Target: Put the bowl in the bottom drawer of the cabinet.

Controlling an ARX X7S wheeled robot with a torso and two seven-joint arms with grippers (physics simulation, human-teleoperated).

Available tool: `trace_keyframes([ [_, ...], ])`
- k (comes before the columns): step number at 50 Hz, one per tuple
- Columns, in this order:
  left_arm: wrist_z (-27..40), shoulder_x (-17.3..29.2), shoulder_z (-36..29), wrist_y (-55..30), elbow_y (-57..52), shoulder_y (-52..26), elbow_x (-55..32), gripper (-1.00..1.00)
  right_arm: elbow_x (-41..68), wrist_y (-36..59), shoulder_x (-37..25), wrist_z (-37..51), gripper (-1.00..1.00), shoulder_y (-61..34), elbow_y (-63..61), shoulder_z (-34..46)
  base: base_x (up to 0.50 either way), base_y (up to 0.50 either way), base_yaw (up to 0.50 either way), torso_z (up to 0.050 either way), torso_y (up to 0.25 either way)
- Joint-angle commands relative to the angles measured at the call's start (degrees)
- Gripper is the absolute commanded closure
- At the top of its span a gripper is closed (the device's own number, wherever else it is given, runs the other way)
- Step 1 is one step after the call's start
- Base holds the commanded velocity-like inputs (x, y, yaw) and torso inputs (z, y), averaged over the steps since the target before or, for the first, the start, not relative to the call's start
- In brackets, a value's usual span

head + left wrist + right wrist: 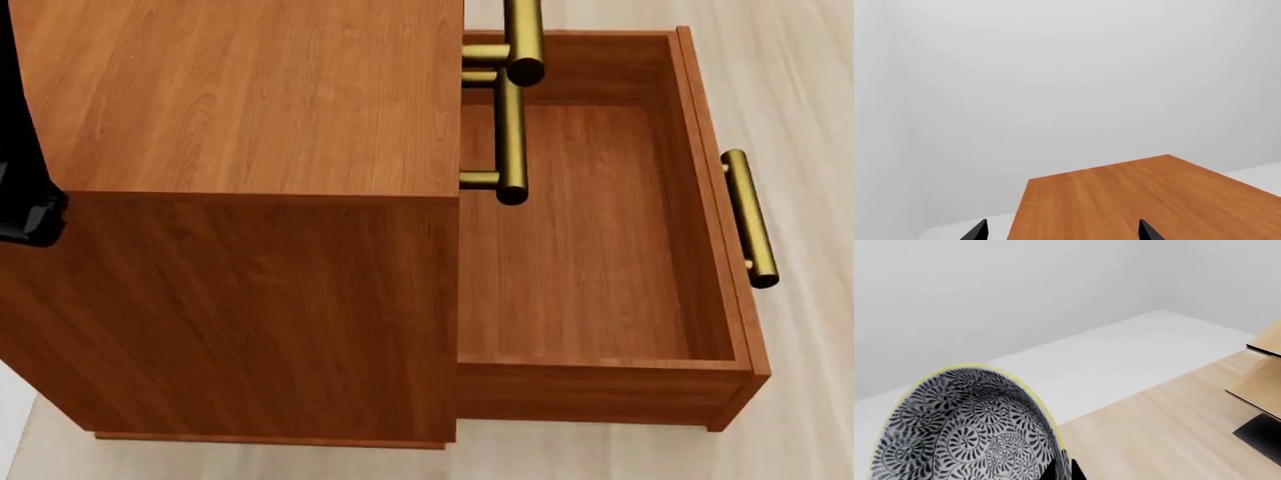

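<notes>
Head view: cabinet sat on the pale floor, bottom drawer pulled fully out to the right, interior bare wood, open room between its walls. Brass handle ran along its right edge; upper drawer handles overhung the drawer's left side.

Right wrist view: bowl tilted on edge, right gripper's fingers clamped on its rim.

Left gripper: fingers apart, above the cabinet top.
</notes>
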State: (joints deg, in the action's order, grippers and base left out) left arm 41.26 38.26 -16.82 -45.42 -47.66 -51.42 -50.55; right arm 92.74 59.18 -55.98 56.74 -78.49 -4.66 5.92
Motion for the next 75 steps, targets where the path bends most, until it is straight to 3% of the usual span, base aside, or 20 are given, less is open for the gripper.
trace_keyframes([
  [1, -2.75, -0.55, 0.48, 0.26, 0.66, 0.01, 0.77, -1.00, -1.37, 0.58, 2.24, -1.09, 1.00, -2.41, 0.37, 2.10, 0.02, 0.00, 0.00, 0.000, 0.000],
  [15, -2.78, -0.45, 0.19, 0.47, 0.86, -0.15, 0.80, -1.00, -4.07, 0.72, 5.00, -3.98, 1.00, -4.43, 1.81, 5.07, 0.00, 0.00, 0.00, 0.000, -0.002],
  [22, -3.02, -0.53, -0.14, 0.77, 1.24, -0.13, 1.18, -1.00, -9.68, -0.99, 5.89, -10.99, 1.00, -4.67, 5.10, 7.71, 0.00, 0.00, 0.00, 0.001, -0.002],
  [75, -2.51, -0.08, -0.42, 0.82, 1.44, -0.78, 0.43, -1.00, -11.96, 3.65, 15.08, -17.24, 1.00, -9.86, 6.74, 17.75, 0.00, 0.00, 0.00, 0.000, -0.002],
])
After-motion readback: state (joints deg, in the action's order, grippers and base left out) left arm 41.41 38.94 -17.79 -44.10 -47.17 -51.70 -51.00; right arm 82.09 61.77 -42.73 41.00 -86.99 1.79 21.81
